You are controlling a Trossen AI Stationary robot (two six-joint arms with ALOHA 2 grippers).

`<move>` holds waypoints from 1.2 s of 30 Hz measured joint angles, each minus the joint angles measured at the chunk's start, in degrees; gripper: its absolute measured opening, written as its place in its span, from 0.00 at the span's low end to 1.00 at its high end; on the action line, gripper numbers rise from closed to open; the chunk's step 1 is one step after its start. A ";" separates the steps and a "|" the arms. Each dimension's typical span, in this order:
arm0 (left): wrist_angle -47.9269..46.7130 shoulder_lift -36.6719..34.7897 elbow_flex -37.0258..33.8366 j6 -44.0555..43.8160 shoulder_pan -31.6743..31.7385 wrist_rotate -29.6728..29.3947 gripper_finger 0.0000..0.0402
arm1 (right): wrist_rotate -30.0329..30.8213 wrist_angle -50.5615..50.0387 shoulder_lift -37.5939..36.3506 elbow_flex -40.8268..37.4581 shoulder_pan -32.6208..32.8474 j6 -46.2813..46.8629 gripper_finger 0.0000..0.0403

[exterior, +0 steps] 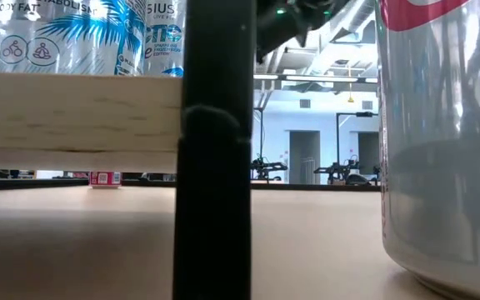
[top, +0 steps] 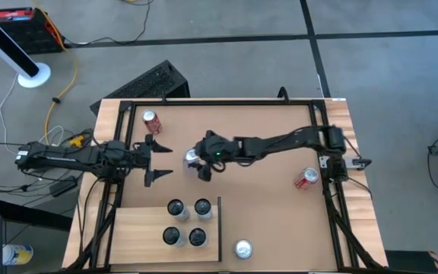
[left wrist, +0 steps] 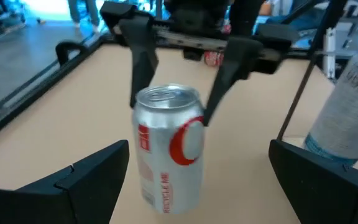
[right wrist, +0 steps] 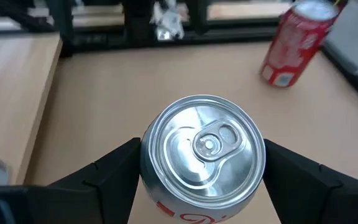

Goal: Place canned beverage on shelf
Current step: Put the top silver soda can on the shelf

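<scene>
My right gripper [top: 200,161] is shut on a silver canned beverage [left wrist: 169,149] with a red logo, over the middle of the table. My left gripper [top: 158,160] faces that can from the table's left side. It is open, with its two fingers [left wrist: 86,180] wide apart and nothing between them. The shelf [top: 139,224], a pale wood board with a black rail [top: 219,228], lies at the near edge. Several silver cans [top: 187,221] stand upright on it. My right gripper pinches the can between its two fingers [right wrist: 114,171], one on each side of the upper wall [left wrist: 199,121], just under the rim. The fingers slant down from the table's right side. The can hangs slightly tilted, top up, and looks clear of the tabletop.
A red can [top: 152,119] stands at the far left of the table. Another red can [top: 305,179] stands at the right. A silver can [top: 242,249] stands near the front edge, right of the shelf's rail. Black frame bars [top: 219,101] run around the table's rim.
</scene>
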 joint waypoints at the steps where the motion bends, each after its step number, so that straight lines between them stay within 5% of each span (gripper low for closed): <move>1: 0.07 -0.08 -0.44 -0.50 0.00 -0.28 0.92 | -0.17 -1.86 1.18 1.68 0.00 -0.28 0.79; 10: -0.15 -0.20 -0.53 -0.64 0.02 -0.16 0.92 | -0.32 -7.14 7.77 10.79 1.10 -3.52 0.79; 28: -0.25 -0.21 -0.53 -1.44 0.02 -0.11 0.92 | -1.81 -12.25 8.47 11.02 0.65 -2.75 0.80; 36: -0.25 -0.21 -0.53 -1.40 0.02 -0.11 0.92 | -1.72 -12.76 8.44 11.02 0.61 -2.61 0.94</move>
